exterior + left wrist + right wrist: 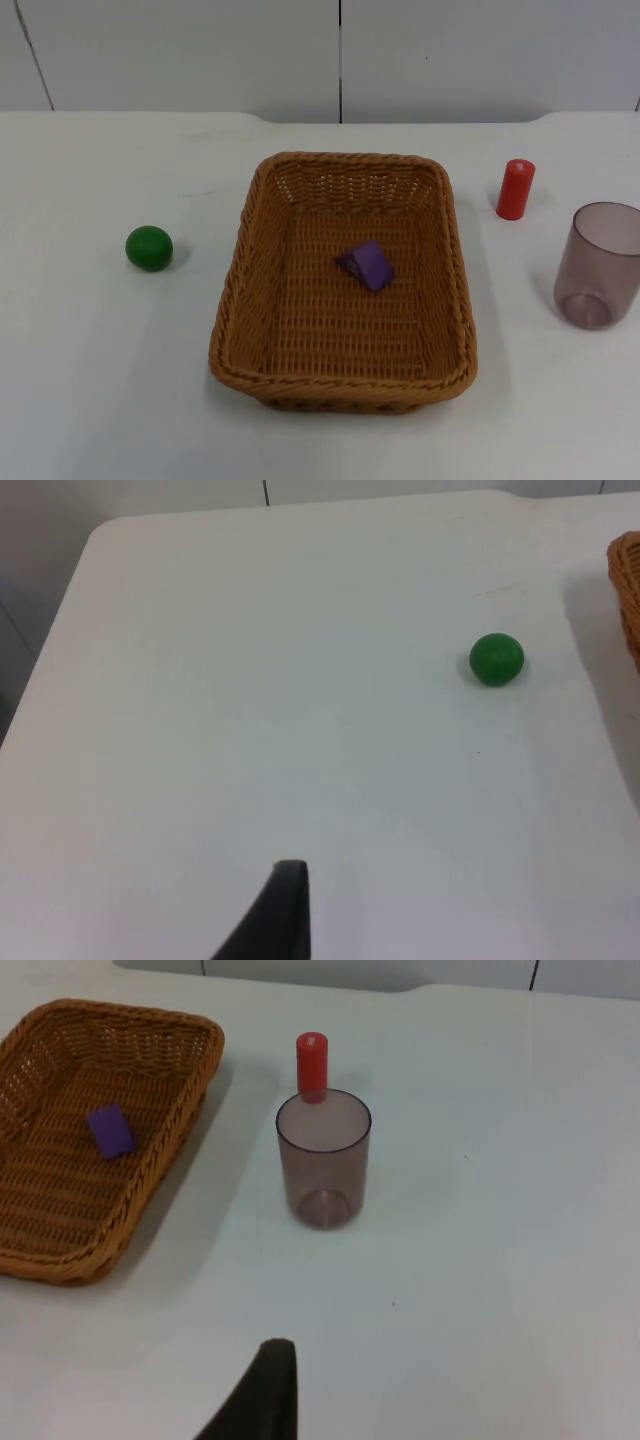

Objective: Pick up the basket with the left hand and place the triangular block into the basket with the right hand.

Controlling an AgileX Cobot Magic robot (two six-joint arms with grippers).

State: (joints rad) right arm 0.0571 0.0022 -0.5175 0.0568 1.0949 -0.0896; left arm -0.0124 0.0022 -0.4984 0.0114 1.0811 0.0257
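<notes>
A brown wicker basket point(232, 300) stands on the white table in the middle, nothing gripping it. Inside it, on the woven floor, lies the purple triangular block point(367, 265), also seen in the right wrist view as a purple block point(109, 1130) in the basket point(170, 1150). My left gripper point(285, 920) hangs over the table's left part, well away from the basket's rim point(628, 590). My right gripper point(265, 1395) waits over the table's right part, apart from the basket, holding nothing that I can see.
A green ball point(149, 248) lies left of the basket, ahead of the left gripper point(496, 659). To the basket's right stand a red cylinder point(515, 189) and a clear purple-tinted cup point(598, 264), both ahead of the right gripper point(323, 1160).
</notes>
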